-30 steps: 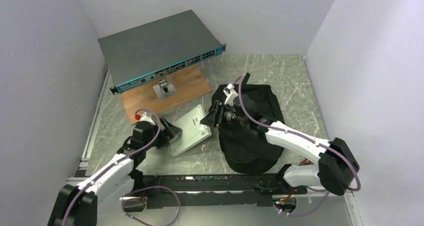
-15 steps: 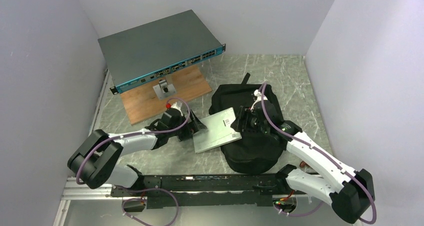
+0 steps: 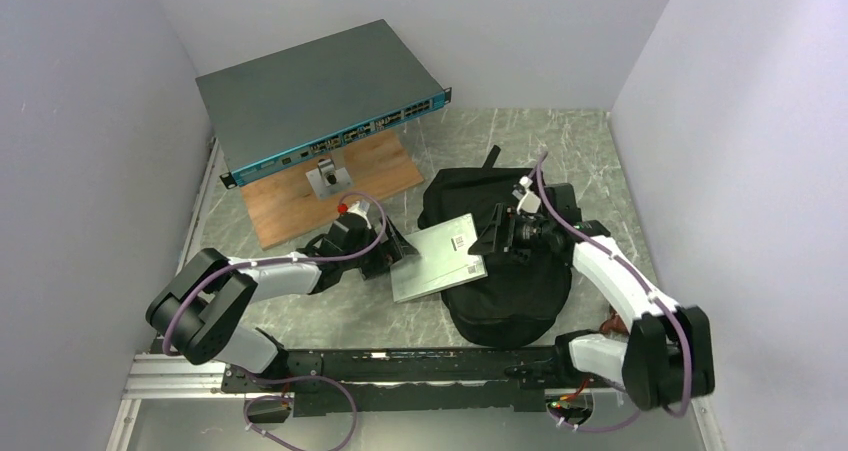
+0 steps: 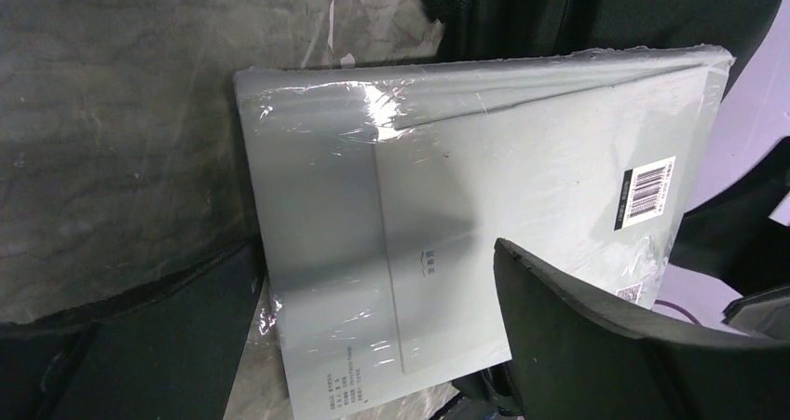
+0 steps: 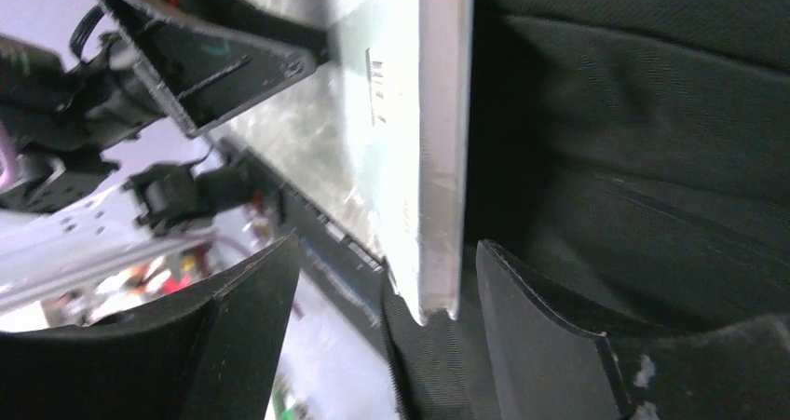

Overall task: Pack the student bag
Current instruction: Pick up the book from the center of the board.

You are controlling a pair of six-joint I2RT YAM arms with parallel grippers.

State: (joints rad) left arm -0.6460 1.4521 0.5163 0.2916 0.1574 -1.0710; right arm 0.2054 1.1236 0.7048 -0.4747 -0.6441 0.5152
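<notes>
Left pincer [image 3: 392, 258] open around shrink-wrapped notebook [image 3: 437, 258] at its 9 o'clock edge. Right pincer [image 3: 497, 236] spread wide around opposite edge, not gripping. Black backpack [image 3: 520, 291] at notebook's 3 o'clock, partly beneath. Risk: slick wrap slips from my grip; corner snags fabric, missing opening.

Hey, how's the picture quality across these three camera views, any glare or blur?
Top external: evenly lit and sharp, with only soft shadows. Left wrist: white glare streaks across the plastic-wrapped book. Right wrist: soft focus throughout, with the background on the left washed out and blurred.
</notes>
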